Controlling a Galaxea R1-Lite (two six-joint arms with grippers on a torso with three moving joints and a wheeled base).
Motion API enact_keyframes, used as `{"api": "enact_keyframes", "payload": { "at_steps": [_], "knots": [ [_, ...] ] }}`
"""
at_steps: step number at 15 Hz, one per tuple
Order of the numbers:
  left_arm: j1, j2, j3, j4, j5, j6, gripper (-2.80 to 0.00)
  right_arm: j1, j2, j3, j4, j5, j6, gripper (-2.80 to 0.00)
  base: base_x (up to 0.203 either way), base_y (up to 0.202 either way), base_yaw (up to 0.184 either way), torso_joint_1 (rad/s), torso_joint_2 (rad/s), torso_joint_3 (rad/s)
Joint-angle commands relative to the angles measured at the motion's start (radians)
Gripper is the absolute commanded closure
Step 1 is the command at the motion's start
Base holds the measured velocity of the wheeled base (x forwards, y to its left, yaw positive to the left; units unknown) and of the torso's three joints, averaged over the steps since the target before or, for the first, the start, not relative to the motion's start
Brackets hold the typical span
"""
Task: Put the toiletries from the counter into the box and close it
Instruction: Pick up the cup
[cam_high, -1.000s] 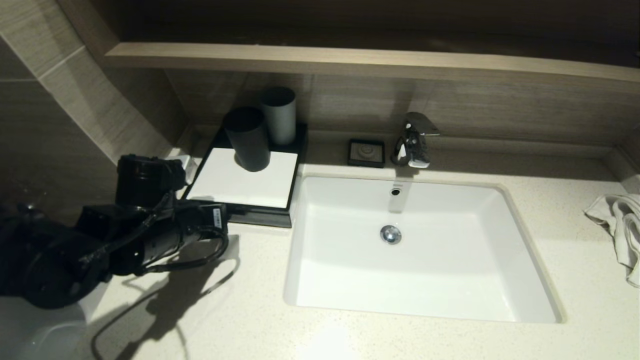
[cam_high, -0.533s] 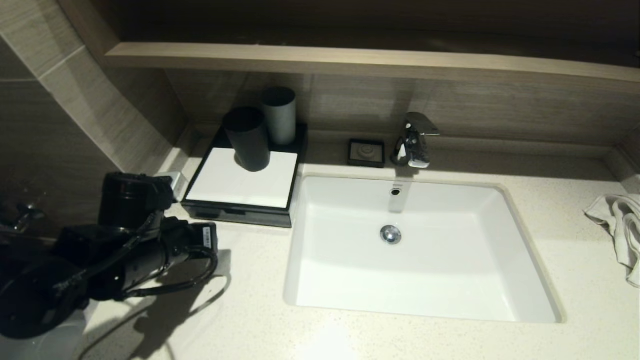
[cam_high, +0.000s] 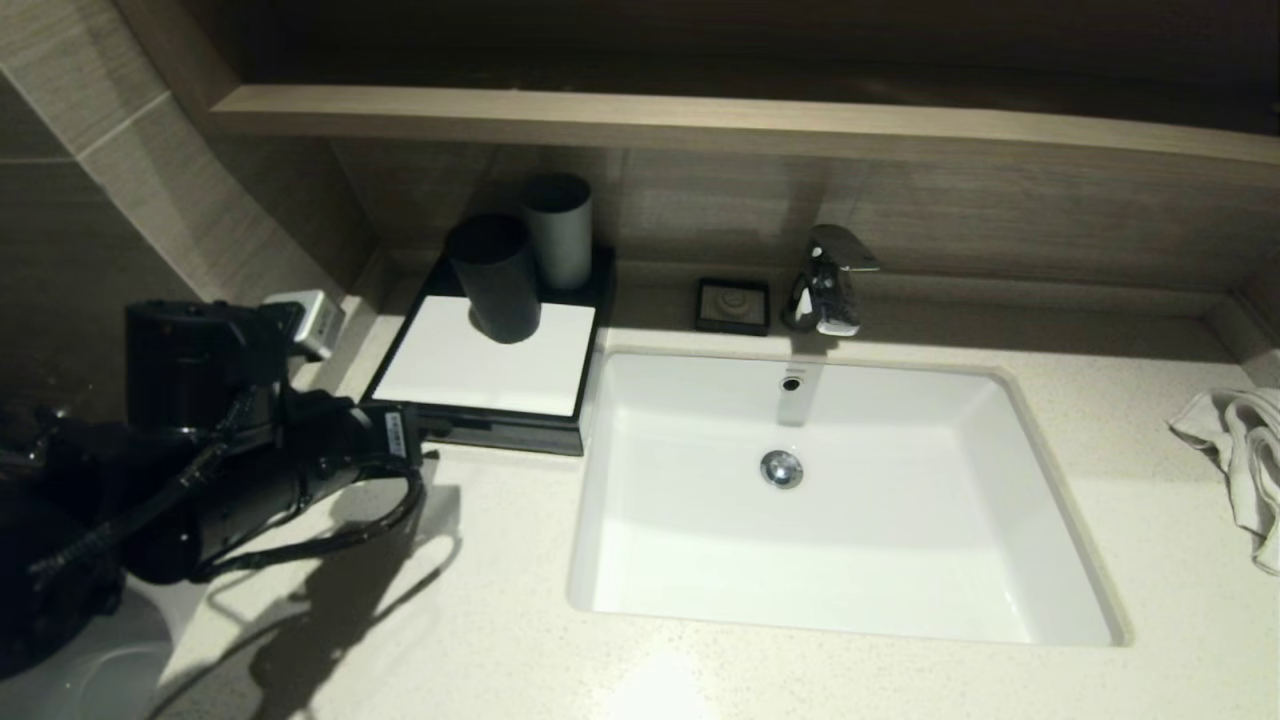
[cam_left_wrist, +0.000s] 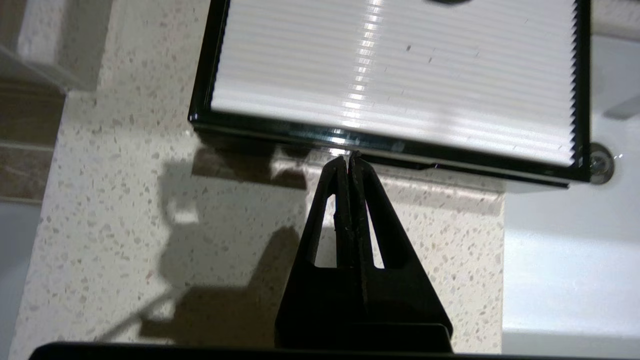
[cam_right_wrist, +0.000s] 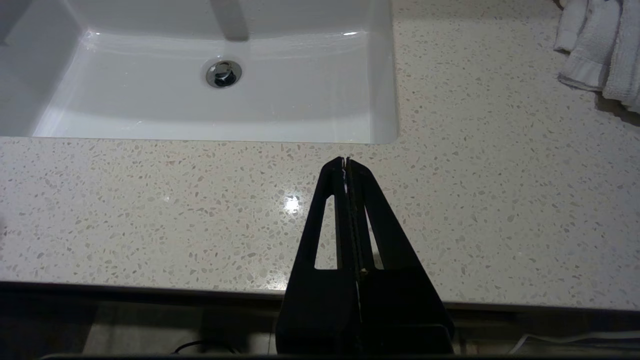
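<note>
Box (cam_high: 487, 372), black with a white lid, sits on the tabletop (cam_high: 520, 620) just left of the sink (cam_high: 830, 500), the empty, pinched-together left gripper (cam_left_wrist: 348, 159) at its front edge, seemingly to nudge it closed, while the right gripper (cam_right_wrist: 346, 161) rests closed near the sink's front.

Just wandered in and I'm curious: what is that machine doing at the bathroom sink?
Its left gripper, fingers shut and empty, sits at the front edge of the black box left of the sink. The white lid looks closed, two cups on top. The right gripper, also shut, hangs idle above the counter's front edge.
</note>
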Motion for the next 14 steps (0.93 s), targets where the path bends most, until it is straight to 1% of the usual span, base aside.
{"api": "enact_keyframes", "payload": {
  "at_steps": [1,3,5,9,14],
  "knots": [
    [0.001,0.002,-0.021,-0.03,-0.001,0.023,0.0,0.0,0.002,0.0,0.0,0.0,0.0,0.0,0.0,0.0,0.0,0.0,0.0,0.0],
    [-0.006,0.027,-0.035,-0.059,-0.008,0.075,0.0,0.0,0.002,0.0,0.0,0.0,0.0,0.0,0.0,0.0,0.0,0.0,0.0,0.0],
    [-0.019,0.053,-0.046,-0.117,-0.009,0.099,0.0,0.0,0.002,0.0,0.001,0.0,0.0,0.0,0.0,0.0,0.0,0.0,0.0,0.0],
    [-0.032,0.118,-0.093,-0.162,-0.01,0.105,0.0,0.0,0.002,0.0,0.001,0.0,0.0,0.0,0.0,0.0,0.0,0.0,0.0,0.0],
    [-0.033,0.176,-0.158,-0.178,-0.011,0.108,0.0,0.0,0.002,0.0,0.001,0.0,0.0,0.0,0.0,0.0,0.0,0.0,0.0,0.0]
  ]
}}
